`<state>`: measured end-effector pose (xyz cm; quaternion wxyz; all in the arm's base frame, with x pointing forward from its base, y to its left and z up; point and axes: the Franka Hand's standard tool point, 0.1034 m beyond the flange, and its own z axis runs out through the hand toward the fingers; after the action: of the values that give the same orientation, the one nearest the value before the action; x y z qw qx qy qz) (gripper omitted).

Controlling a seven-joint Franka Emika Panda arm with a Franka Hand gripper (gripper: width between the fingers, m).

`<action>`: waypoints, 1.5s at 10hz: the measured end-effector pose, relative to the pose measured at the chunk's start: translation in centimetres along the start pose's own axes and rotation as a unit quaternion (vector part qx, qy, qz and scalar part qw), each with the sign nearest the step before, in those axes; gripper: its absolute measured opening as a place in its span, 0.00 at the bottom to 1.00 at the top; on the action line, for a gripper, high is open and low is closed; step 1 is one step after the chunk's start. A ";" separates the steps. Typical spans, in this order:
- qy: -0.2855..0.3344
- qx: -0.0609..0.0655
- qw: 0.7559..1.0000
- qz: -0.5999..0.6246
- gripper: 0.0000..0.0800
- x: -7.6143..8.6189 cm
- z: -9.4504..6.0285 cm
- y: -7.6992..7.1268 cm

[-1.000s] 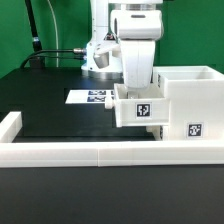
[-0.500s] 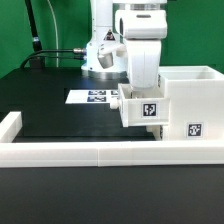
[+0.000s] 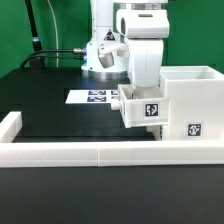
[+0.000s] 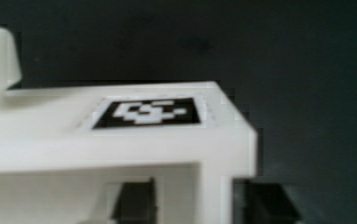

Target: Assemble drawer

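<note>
The white housing (image 3: 190, 100) of the drawer stands at the exterior view's right, with a tag on its front. My gripper (image 3: 143, 88) comes down from above, letting go of a small white tray (image 3: 143, 110). The tray sits partly in the housing's side that faces the exterior view's left, and the tray's tag faces the camera. In the wrist view the two dark fingers (image 4: 143, 200) straddle one wall of the tray (image 4: 86, 150), whose top bears a tag. My gripper (image 4: 201, 205) is letting go of that wall. The second tray shows below the first.
The long low white border wall (image 3: 80, 152) runs along the table's front and turns up at the exterior view's left. The marker board (image 3: 92, 97) lies flat on the black table behind the tray. The robot base stands at the back.
My gripper has carried the tray toward the exterior view's right, farther into the housing. It has barely moved in the last half second.
</note>
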<state>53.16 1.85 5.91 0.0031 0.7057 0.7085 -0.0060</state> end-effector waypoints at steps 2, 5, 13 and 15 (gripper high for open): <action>-0.003 -0.002 1.000 0.002 0.50 -0.2 -0.9 0.2; -0.015 -0.001 1.000 0.003 0.79 -1.0 -3.7 0.4; -0.018 0.018 0.999 -0.036 0.81 -7.6 -3.4 -0.4; 0.025 0.025 0.999 -0.033 0.81 -8.4 -1.8 -0.2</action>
<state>53.05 -6.51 7.79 -0.0326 0.6814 0.7311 -0.0063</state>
